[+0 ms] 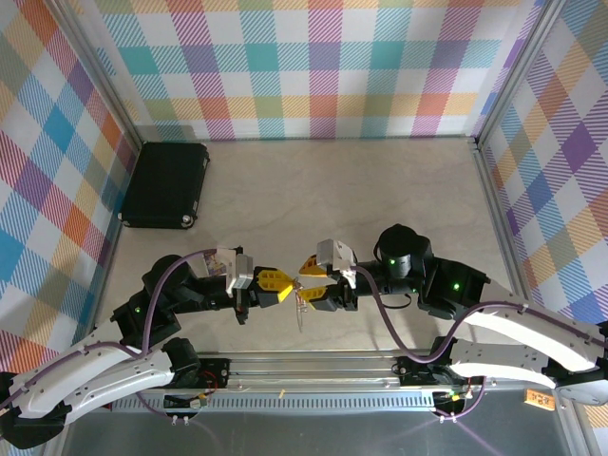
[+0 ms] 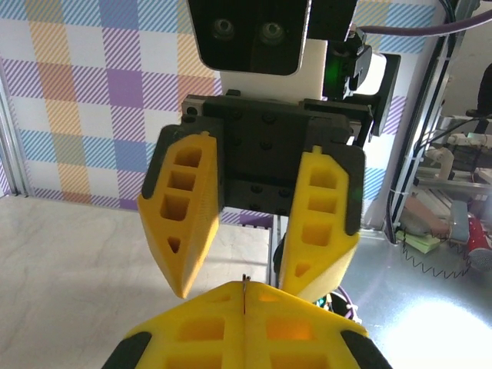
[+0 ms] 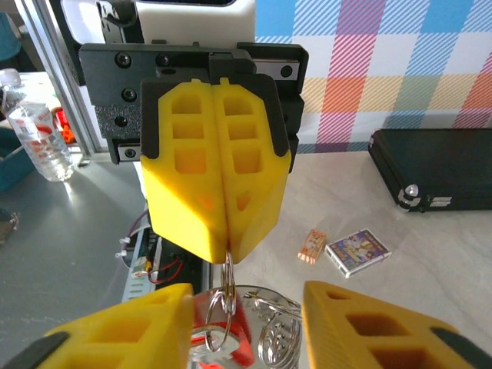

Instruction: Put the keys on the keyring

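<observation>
**Q:** What stands at the centre of the overhead view?
**A:** The left gripper [image 1: 283, 285] and the right gripper [image 1: 306, 282] face each other tip to tip. They are over the near part of the table [image 1: 380, 190], close to the base rail.

**Q:** How does the left gripper stand?
**A:** Its yellow fingers [image 3: 219, 177] are pressed flat together. A thin wire of the keyring [image 3: 221, 301] comes out from between their tips. The jaws are therefore clamped on the keyring, which hangs straight down from them.

**Q:** And the right gripper?
**A:** Its fingers [image 3: 384, 330] stand apart, one to each side of the hanging keyring. Whether either finger touches the metal cannot be told.

**Q:** Where is the key?
**A:** The red head of the key [image 3: 243, 347] shows low between the right gripper's fingers, just behind the loop. Further silver loops [image 3: 273, 338] lie beside it. Its blade is hard to make out, and whether it is threaded on the ring cannot be told.

**Q:** What else lies on the table?
**A:** A black case [image 1: 163, 183] lies at the far left, well apart from both grippers. In the right wrist view, two small cards [image 3: 311, 246] lie flat nearer than the case.
</observation>
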Motion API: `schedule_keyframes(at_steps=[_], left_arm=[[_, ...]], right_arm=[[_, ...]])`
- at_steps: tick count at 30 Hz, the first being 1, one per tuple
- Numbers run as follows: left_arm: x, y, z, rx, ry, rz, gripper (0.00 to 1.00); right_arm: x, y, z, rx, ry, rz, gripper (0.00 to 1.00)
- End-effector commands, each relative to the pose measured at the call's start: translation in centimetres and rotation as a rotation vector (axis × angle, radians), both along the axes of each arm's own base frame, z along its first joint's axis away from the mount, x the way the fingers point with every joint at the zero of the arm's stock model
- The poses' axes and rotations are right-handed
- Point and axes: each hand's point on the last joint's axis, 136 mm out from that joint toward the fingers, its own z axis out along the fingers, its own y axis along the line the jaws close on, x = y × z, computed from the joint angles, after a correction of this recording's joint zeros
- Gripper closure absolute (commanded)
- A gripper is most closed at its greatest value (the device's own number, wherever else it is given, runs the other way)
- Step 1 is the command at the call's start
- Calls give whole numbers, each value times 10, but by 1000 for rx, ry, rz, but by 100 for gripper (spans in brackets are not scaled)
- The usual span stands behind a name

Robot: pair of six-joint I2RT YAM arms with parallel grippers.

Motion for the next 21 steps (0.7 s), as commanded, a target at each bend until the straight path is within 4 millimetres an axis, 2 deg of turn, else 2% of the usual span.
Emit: schedule_keyframes(at_steps=[1, 3, 9, 13, 14, 16, 18, 21], left_arm=[[-8, 2, 17, -70, -34, -36, 100], [-9, 2, 18, -73, -30, -39, 100], [-7, 2, 16, -72, -24, -30, 100], [-1, 3, 9, -34, -14, 7, 100], [1, 3, 6, -14, -10, 20, 96], [5, 4, -2, 37, 1, 47, 79], [9, 4, -12, 91, 20, 65, 69], [11, 1, -27, 164, 46, 64, 66]], right_arm=[[1, 4, 6, 36, 6, -5, 68], [2, 5, 6, 33, 7, -8, 77], [5, 4, 2, 18, -2, -26, 97], [7, 2, -2, -19, -28, -30, 100], [8, 0, -3, -36, -38, -30, 100], [7, -2, -7, -82, -65, -23, 100], [6, -4, -11, -134, -84, -5, 100], [5, -5, -17, -208, -100, 23, 100]])
